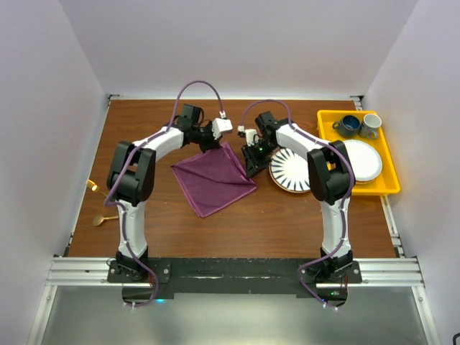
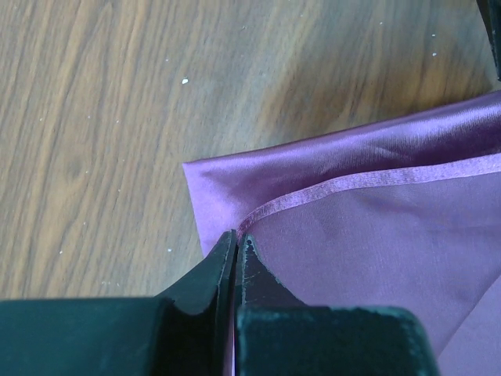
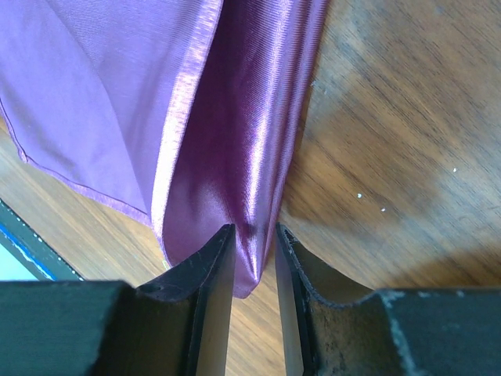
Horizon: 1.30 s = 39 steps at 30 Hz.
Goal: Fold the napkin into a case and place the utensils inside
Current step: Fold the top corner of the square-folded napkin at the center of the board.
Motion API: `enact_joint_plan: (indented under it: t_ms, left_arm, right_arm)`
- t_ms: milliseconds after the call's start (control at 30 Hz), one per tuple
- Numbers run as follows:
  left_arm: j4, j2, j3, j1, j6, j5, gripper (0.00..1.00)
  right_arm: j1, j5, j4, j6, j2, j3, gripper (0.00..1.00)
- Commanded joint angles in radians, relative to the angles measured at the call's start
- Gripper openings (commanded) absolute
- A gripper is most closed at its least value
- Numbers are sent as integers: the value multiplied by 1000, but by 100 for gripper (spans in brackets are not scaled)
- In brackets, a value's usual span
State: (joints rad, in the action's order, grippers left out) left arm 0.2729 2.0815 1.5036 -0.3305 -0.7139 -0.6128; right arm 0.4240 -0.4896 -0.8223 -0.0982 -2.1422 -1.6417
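Observation:
The plum-purple napkin (image 1: 214,178) lies as a roughly square sheet in the middle of the table, with its far edge folded over. No narrow case shows. My left gripper (image 1: 210,144) is at the napkin's far corner, and its jaws (image 2: 236,237) are shut on the hem of the napkin (image 2: 368,235). My right gripper (image 1: 251,164) is at the napkin's right corner. Its jaws (image 3: 254,231) stand slightly apart around the folded corner of the napkin (image 3: 117,94), with a gap at the right finger. Gold utensils (image 1: 92,185) (image 1: 100,219) lie at the table's left edge.
A striped plate (image 1: 291,172) sits just right of the right gripper. A yellow tray (image 1: 392,183) at the far right holds a white plate (image 1: 363,159) and two cups (image 1: 350,126) (image 1: 371,125). The wooden table has white walls on three sides.

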Motion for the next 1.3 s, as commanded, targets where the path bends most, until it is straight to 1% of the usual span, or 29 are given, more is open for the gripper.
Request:
enact_joint_plan:
  t_ms: [0,300,633,933,1033,1167,1200,1233,1267]
  left_arm:
    - [-38,15,46,-13,10,-21,0]
    - [-57,32,55,-25,7,-8,0]
    - [-81,54,69,-24,13,25,0]
    - [-106,65,72,-22,30,50,1]
    - [-109,63,70,-22,40,45,7]
    - [-110,40,64,-21,60,53,24]
    - [-116,34,67,-19,77,64,25]
    - [-113,23,81,-7,94,61,30]
    - [-110,19,90,2,135,56,32]
  right_arm:
    - [-2,3,-3,-20,27,-10,30]
    - [-2,19,-6,-26,48,6,27]
    - [-4,22,-23,-26,62,-6,27]
    - [-4,25,-46,-46,113,-9,28]
    - [-5,34,-57,-58,131,-15,30]
    - [-8,14,-51,-61,157,-41,31]
    - [-10,-10,-48,-61,160,-52,31]
    - [-10,-27,-43,-61,175,-53,32]
    - [-10,-50,-29,-61,182,-53,32]
